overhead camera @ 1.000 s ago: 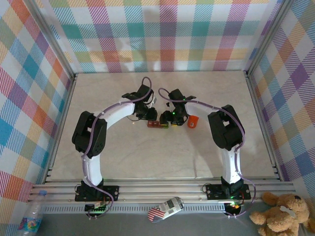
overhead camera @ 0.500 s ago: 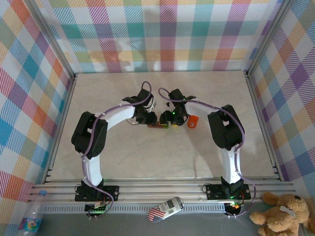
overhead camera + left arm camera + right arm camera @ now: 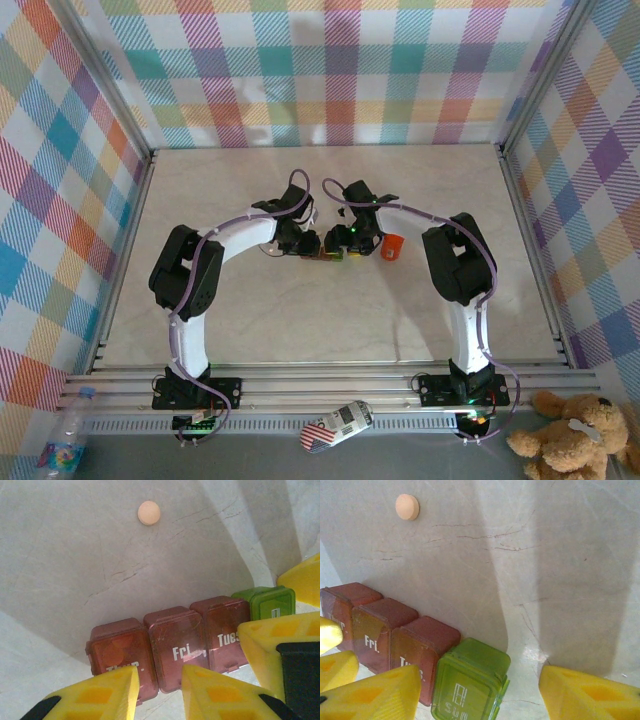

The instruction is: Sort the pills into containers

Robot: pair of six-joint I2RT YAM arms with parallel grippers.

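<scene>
The containers lie left-to-right on the table, green end under the open right claw. The left claw, part open, hangs by the 3 red boxes. 1 pill lies beyond them, seemingly nearer the left arm.

Robot lab test cell. Aluminium extrusion frame boxes in a marble-look table, with plaid cloth walls as backdrop. Left arm and right arm are bolted to the front rail. Water bottle and teddy bear sit outside the frame, typical bench clutter.
</scene>
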